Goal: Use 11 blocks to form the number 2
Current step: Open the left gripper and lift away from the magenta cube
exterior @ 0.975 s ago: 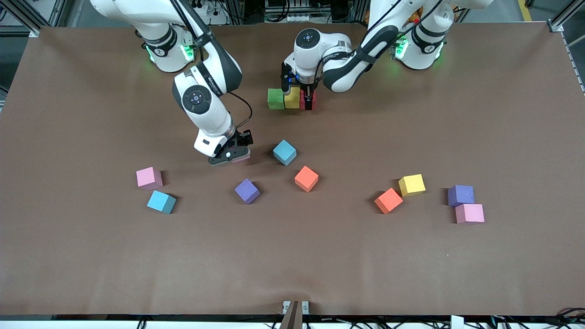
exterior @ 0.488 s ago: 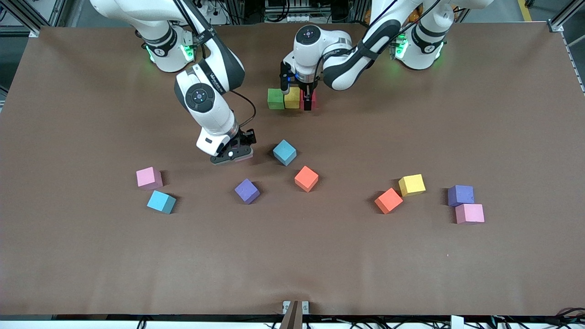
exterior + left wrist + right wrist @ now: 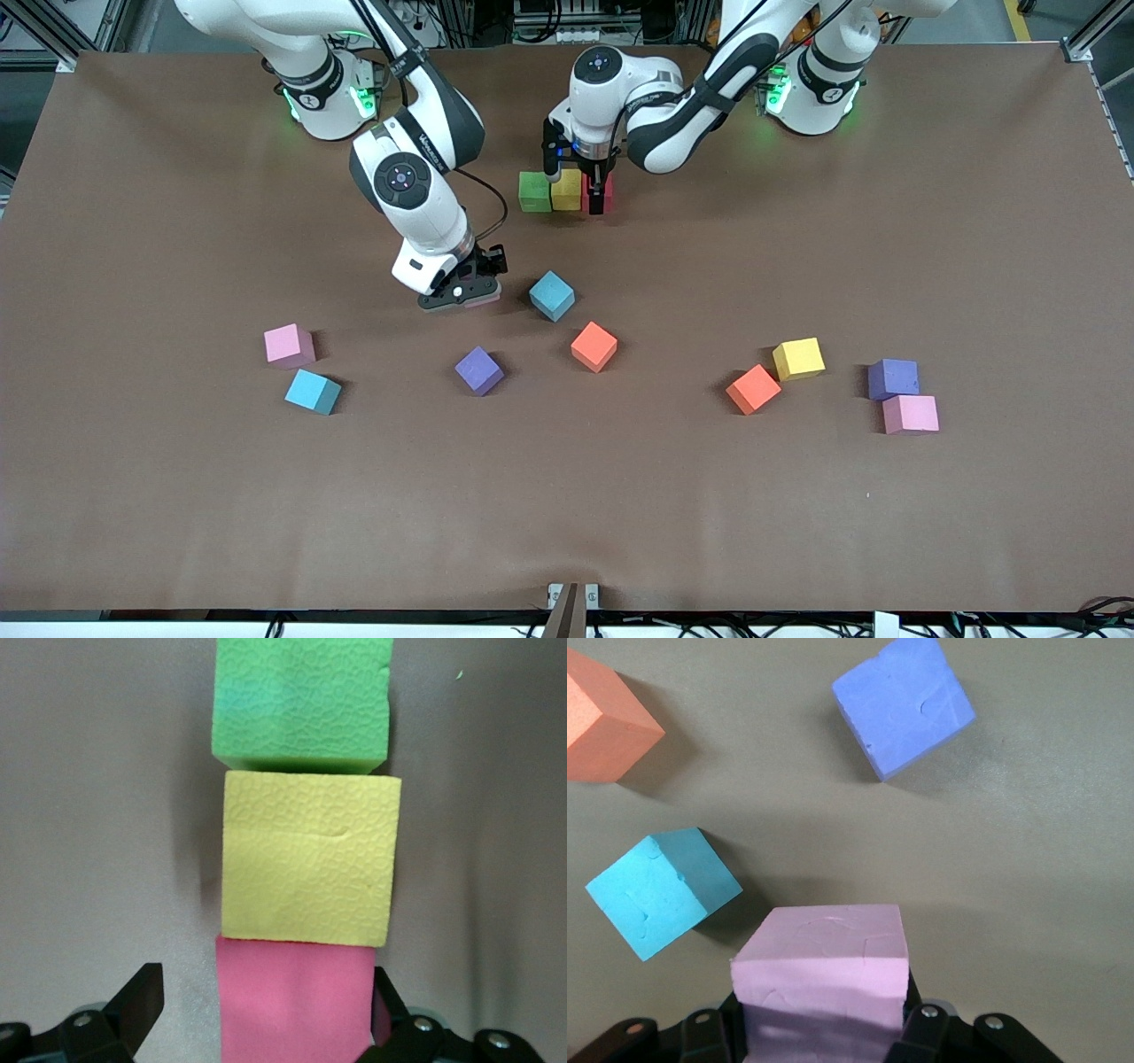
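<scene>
Foam cubes, matte and dimpled, look light and a little squashy; I judge they need only a gentle pinch on two flat, parallel faces, not across corners.

My right hand [image 3: 461,292] is clamped on a pink cube [image 3: 821,970], carried low over the middle of the surface [image 3: 567,496], just beside a loose blue cube [image 3: 552,295].

My left hand [image 3: 592,197] sits with its fingers spread, straddling a red cube [image 3: 292,1001] without gripping it. That cube ends a short row with a yellow cube [image 3: 306,858] and a green cube [image 3: 301,702], all touching, near the edge where my bases stand. This row is the only built part of the number 2.

Loose cubes lie across the middle of the surface: an orange cube [image 3: 594,346] and purple cube [image 3: 479,370] at the centre, pink and blue ones toward my right arm's end, and orange, yellow, purple and pink ones toward my left arm's end.

Small lettering runs along my arms' dark bands, but it is too small to read.
</scene>
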{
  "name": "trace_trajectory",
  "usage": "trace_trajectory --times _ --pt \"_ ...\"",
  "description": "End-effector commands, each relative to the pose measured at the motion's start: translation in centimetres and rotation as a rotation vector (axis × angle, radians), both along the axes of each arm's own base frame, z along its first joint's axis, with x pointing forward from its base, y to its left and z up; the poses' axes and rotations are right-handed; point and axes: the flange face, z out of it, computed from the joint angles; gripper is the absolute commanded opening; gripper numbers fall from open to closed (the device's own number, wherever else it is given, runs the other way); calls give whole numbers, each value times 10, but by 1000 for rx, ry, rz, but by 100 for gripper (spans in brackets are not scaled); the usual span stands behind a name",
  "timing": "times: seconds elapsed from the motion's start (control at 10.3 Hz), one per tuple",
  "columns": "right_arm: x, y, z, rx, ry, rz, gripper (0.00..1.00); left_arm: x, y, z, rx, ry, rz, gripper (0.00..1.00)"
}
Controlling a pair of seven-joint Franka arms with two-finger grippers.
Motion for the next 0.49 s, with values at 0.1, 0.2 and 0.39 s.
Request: trace_trajectory --times 0.1,0.2,0.39 --pt "8 -10 9 -8 18 -38 0 0 3 23 -9 -32 38 100" --pt "23 -38 12 -21 31 -74 0 0 4 29 -14 -36 54 100" --pt "39 -65 18 -48 17 -98 0 -2 4 31 -6 -25 71 100"
